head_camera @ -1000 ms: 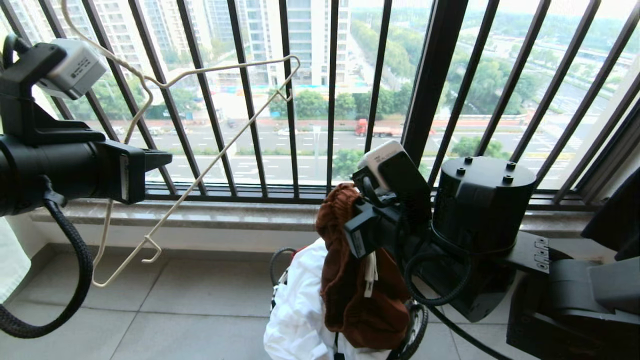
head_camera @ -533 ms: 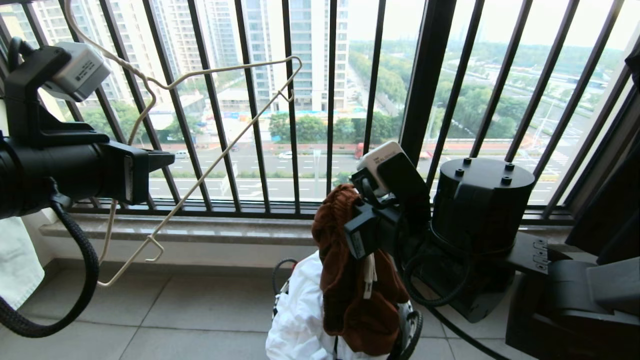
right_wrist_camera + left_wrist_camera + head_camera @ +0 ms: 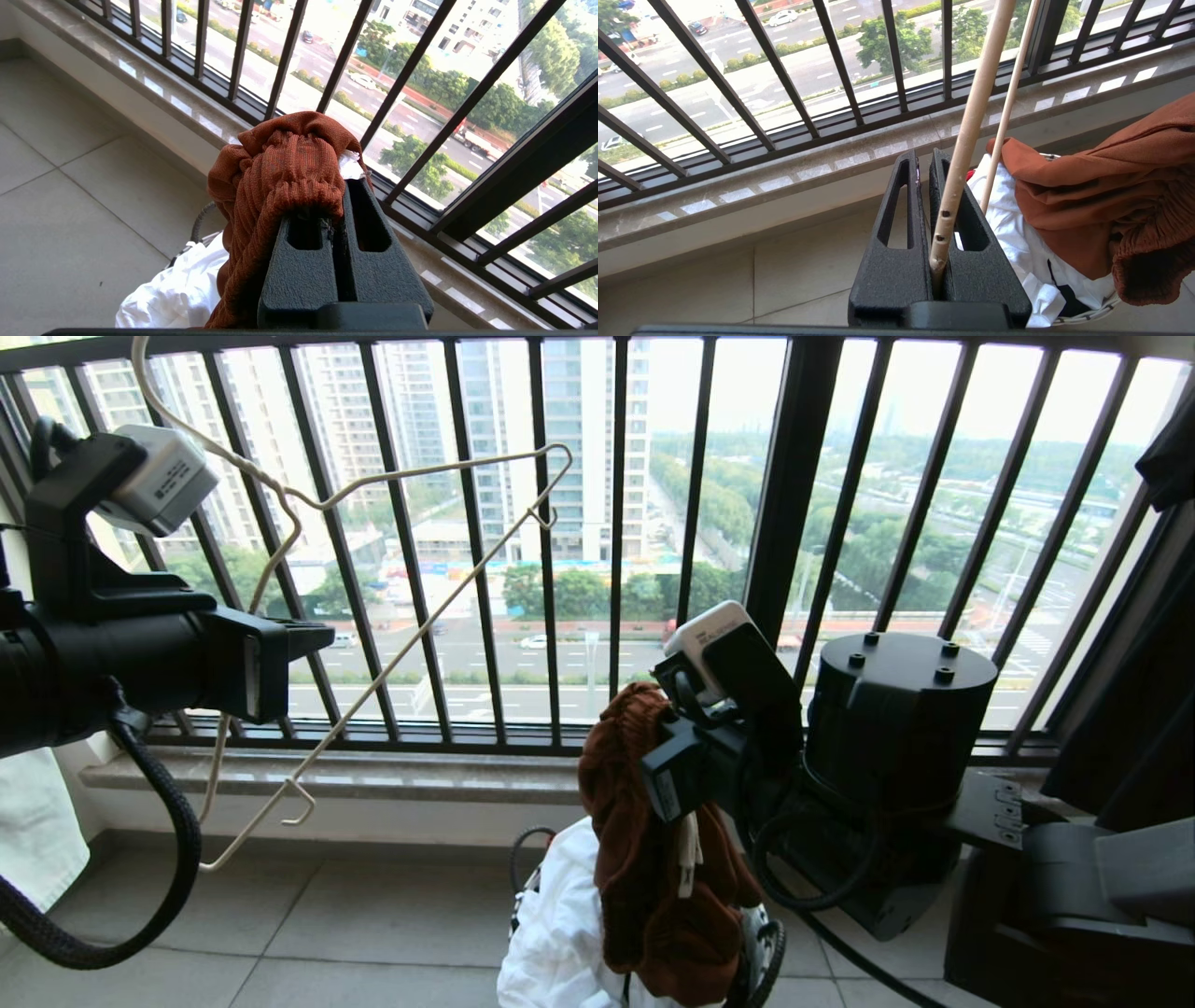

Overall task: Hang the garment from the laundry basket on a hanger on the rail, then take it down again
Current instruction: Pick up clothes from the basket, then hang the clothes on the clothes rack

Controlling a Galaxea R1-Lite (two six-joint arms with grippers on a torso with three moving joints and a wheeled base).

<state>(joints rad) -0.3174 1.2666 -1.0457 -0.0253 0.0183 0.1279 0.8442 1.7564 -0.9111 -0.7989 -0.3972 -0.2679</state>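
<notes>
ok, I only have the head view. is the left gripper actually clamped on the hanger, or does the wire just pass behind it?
Observer: Clamped. The left wrist view shows the left gripper shut on the hanger, with the wire pinched low between the fingers.
Operator: and where has the right one got the garment?
Observer: By the waistband. In the right wrist view the right gripper is shut on the garment, with the ribbed elastic bunched over its fingertips.
</notes>
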